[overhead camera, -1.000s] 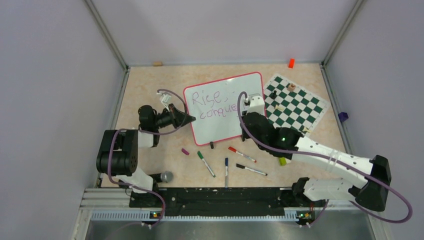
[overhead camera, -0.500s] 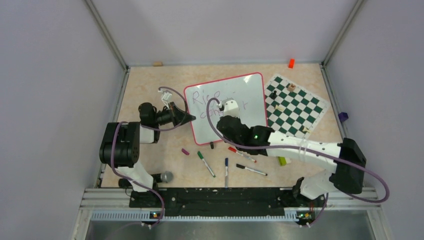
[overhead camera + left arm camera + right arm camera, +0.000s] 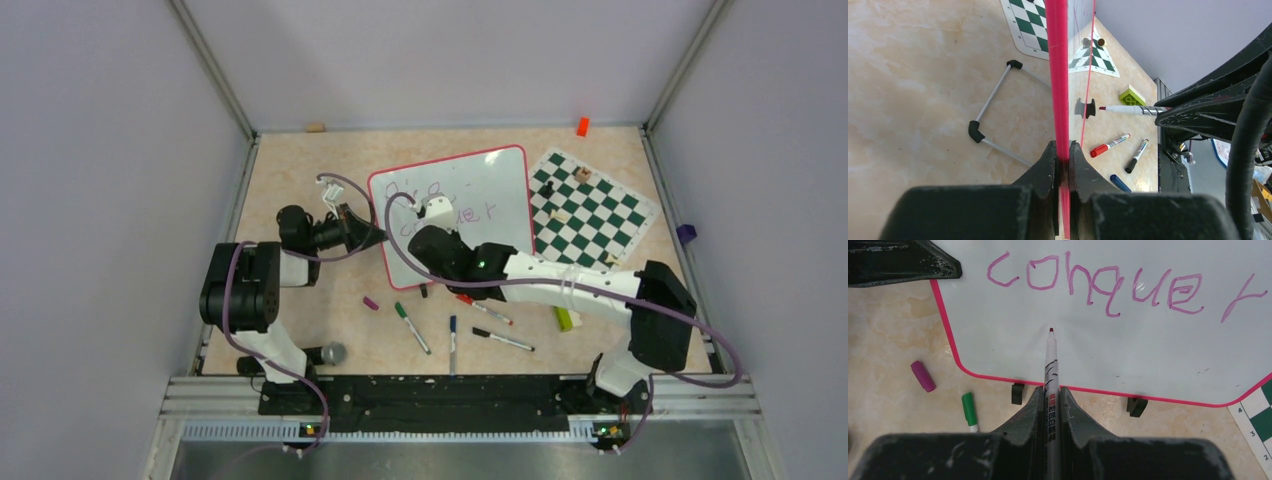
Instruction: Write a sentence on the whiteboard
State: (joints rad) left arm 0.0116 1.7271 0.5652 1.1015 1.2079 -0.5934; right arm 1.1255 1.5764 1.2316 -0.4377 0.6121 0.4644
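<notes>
The whiteboard stands tilted on the table, its red-pink rim pinched at the left edge by my left gripper, which is shut on it. The sentence shows as purple writing; "conquer" fills the second line, and my right arm hides part of the writing in the top view. My right gripper is shut on a marker. The marker's tip points at bare board below the "o" of "conquer". Whether the tip touches the board I cannot tell.
In front of the board lie a purple cap, a green marker, a red marker, a blue marker and a black marker. A chess mat lies right of the board. A microphone sits near the left base.
My right arm has swung left across the board with the marker, from the right end of "conquer" to below its start. The left gripper has kept its hold on the rim.
</notes>
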